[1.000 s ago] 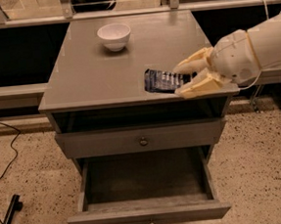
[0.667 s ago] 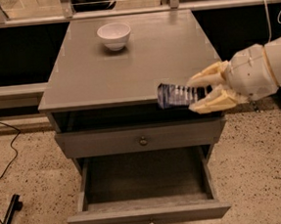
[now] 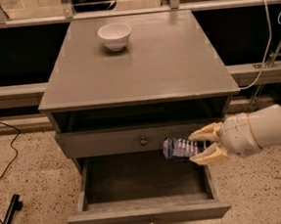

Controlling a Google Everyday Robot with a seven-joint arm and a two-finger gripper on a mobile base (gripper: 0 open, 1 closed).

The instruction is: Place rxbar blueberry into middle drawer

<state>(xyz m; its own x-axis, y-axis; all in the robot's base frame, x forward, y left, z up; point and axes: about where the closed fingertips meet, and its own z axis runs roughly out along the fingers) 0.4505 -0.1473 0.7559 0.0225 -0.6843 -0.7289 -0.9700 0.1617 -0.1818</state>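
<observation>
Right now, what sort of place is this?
Likely a lab or office test space: grey drawer cabinet on speckled floor, loose cables. The gripper holds the rxbar blueberry above the open middle drawer.

The grey cabinet top [image 3: 165, 62] fills the upper middle of the frame, and just 1 thing sits on it: a white bowl [image 3: 114, 35], upright near the far edge, left of centre. The speckled floor [image 3: 29, 182] carries the cabinet, with a black cable [image 3: 6, 150] trailing at lower left. At lower right the gripper [image 3: 197, 148] pinches the rxbar blueberry [image 3: 177, 147] over the open middle drawer [image 3: 148, 215].
</observation>
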